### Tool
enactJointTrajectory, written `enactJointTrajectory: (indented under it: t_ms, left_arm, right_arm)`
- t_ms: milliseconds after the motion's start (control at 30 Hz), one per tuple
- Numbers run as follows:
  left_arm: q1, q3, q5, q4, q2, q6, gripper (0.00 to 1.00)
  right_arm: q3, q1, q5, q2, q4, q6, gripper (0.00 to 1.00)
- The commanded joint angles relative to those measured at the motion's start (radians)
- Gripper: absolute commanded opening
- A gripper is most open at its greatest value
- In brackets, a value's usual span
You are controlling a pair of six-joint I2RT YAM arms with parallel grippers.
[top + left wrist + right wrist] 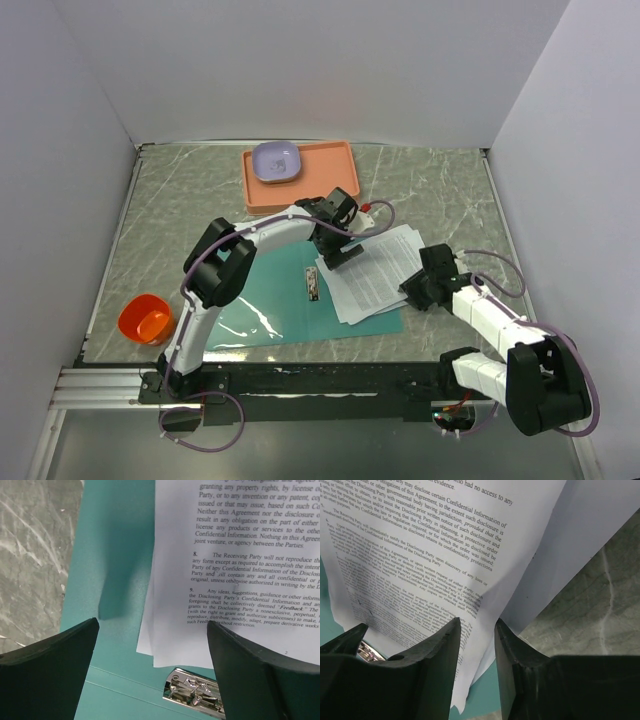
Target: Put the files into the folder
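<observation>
The teal folder (270, 310) lies open and flat on the table, its metal fastener (313, 284) along the spine. The files (375, 270), several fanned white printed sheets, lie on its right half and overhang its right and far edges. My left gripper (338, 250) hovers over the sheets' near-spine corner, jaws wide open and empty; its wrist view shows the files (240, 555), the folder (115, 555) and the fastener (192, 690) below the gripper (152, 625). My right gripper (408, 290) is at the sheets' right edge, jaws narrowly open (476, 622) over the files (420, 555) and a strip of folder (485, 690).
An orange-pink tray (325, 175) holding a lavender bowl (275, 160) stands at the back behind the folder. An orange cup (145, 318) sits at the near left. White walls enclose the marble table (450, 190) on three sides.
</observation>
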Motion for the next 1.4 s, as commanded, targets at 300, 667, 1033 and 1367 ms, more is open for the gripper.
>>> enactJointTrajectory:
  t_ms: [300, 667, 1033, 1367]
  left_arm:
    - [-0.010, -0.050, -0.008, -0.057, -0.027, 0.075, 0.98]
    - [-0.009, 0.205, 0.025, -0.219, -0.132, 0.000, 0.97]
    - [0.291, -0.171, -0.001, -0.265, -0.630, -0.023, 0.96]
    - [0.649, -0.519, 0.103, -0.204, -0.880, 0.000, 0.96]
  right_arm:
    - [-0.042, 0.077, 0.083, 0.010, 0.050, 0.132, 0.34]
    - [-0.038, 0.127, 0.203, -0.159, -0.039, 0.164, 0.00]
    - [0.169, 0.181, 0.226, -0.259, 0.029, -0.021, 0.00]
    - [0.600, 0.376, -0.062, -0.108, 0.145, -0.447, 0.00]
